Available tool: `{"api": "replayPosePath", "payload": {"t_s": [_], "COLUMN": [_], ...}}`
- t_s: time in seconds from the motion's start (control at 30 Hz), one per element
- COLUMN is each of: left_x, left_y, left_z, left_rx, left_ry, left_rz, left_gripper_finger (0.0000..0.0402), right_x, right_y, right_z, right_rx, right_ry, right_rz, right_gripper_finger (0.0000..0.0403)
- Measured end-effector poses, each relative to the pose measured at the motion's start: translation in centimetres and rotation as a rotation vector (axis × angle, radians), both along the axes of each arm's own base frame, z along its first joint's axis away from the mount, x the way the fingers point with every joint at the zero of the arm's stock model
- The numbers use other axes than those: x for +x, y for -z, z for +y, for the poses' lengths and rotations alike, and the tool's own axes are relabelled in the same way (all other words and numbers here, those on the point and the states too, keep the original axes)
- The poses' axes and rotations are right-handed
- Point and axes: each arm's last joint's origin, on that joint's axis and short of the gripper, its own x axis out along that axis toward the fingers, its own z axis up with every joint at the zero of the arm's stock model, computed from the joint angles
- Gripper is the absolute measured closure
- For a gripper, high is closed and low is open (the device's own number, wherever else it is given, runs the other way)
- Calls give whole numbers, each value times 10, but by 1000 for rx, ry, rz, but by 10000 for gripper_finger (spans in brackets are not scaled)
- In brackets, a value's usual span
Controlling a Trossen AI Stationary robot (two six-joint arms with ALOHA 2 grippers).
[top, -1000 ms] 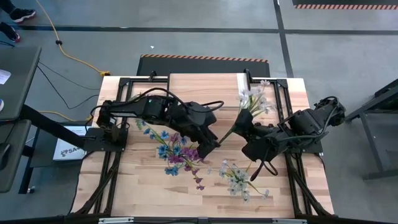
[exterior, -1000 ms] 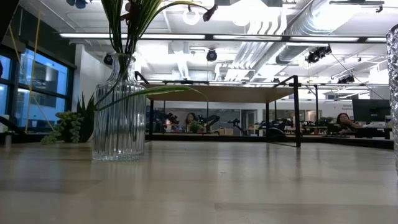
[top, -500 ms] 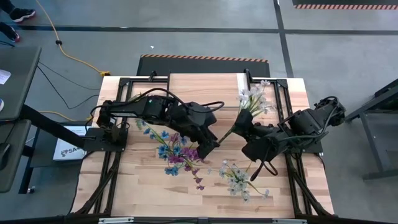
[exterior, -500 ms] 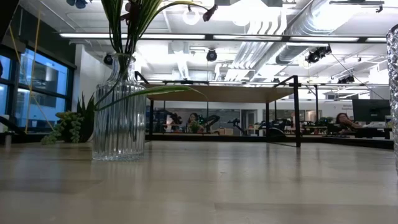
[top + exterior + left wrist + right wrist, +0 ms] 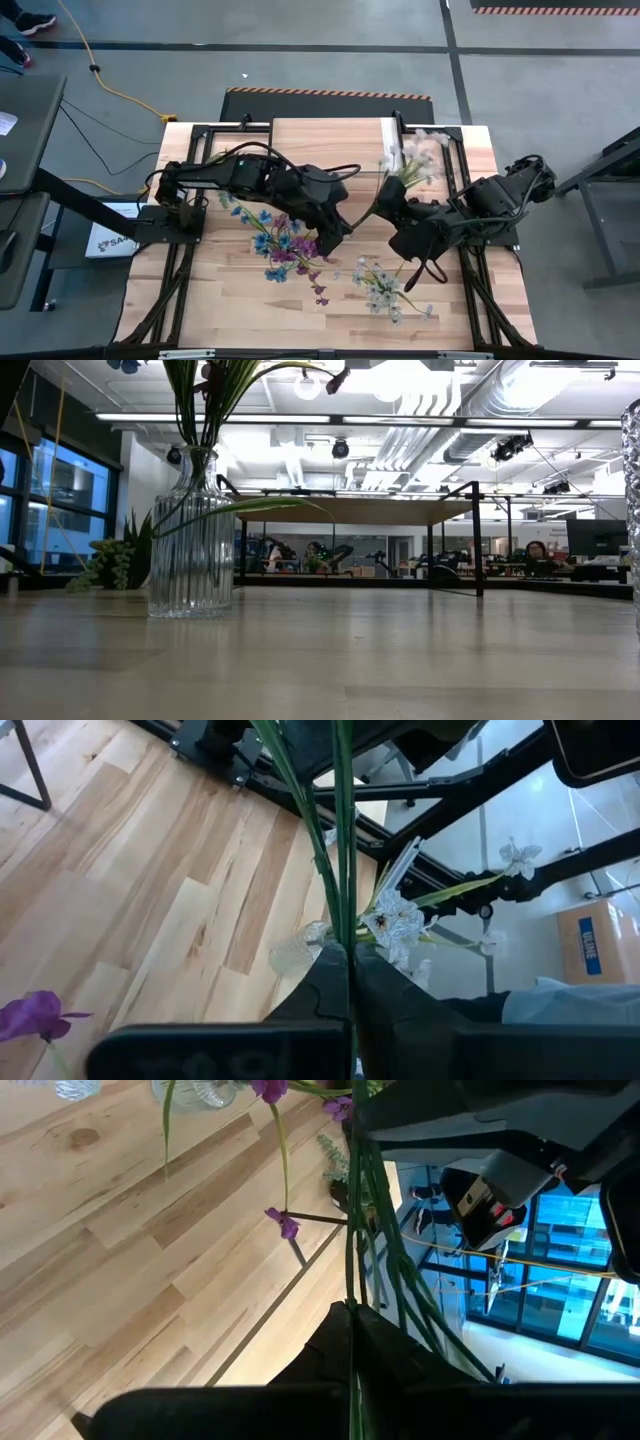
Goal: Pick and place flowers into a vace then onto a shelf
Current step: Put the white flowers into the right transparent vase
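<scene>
- Stem of the white spray [image 5: 410, 160]: it runs slantwise between the two claws, blossoms up beyond the right claw, foot end down at the left claw, all of it clear of the table.
- Left claw [image 5: 345, 233]: a second ago its fingers stood half apart around the foot of the stem. Now they are pressed together on it, and its wrist view shows the dark fingers [image 5: 325, 982] closed on thin green stalks.
- Right claw [image 5: 387, 208]: also pinching the same spray, higher up, just below the blossoms. Its fingers [image 5: 335, 1330] have not let go.
- The blossoms look smeared from above, so the spray seems to have been jogged as the left claw bit.
- My reading: this is a hand-over, or a two-claw steadying, before the stem goes into a vase. With both claws clamped, one should release before either pulls, or the thin stem may bend.
- Just beside the left claw, on its outer side, stands the blue and purple bunch [image 5: 275, 243], which appears to be already in the glass vase [image 5: 191, 540].
- Near the right claw, toward the table's front, is another pale bunch [image 5: 385, 287].
- The shelf [image 5: 330, 138] lies well beyond both claws at the table's back, its top bare.
- A small potted plant [image 5: 112, 565] stands near the vase, in nobody's way.
</scene>
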Motion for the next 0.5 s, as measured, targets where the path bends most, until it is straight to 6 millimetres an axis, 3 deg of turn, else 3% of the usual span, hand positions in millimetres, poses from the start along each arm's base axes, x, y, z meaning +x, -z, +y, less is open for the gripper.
{"api": "replayPosePath", "payload": {"t_s": [0.5], "left_x": [0], "left_y": [0], "left_z": [1], "left_rx": [39], "left_ry": [-5], "left_rz": [-10], "left_gripper_finger": [371], "right_x": [0], "right_y": [-1], "right_z": [-1], "right_rx": [-27], "right_ry": [29], "right_rz": [-18], "right_gripper_finger": [402]}}
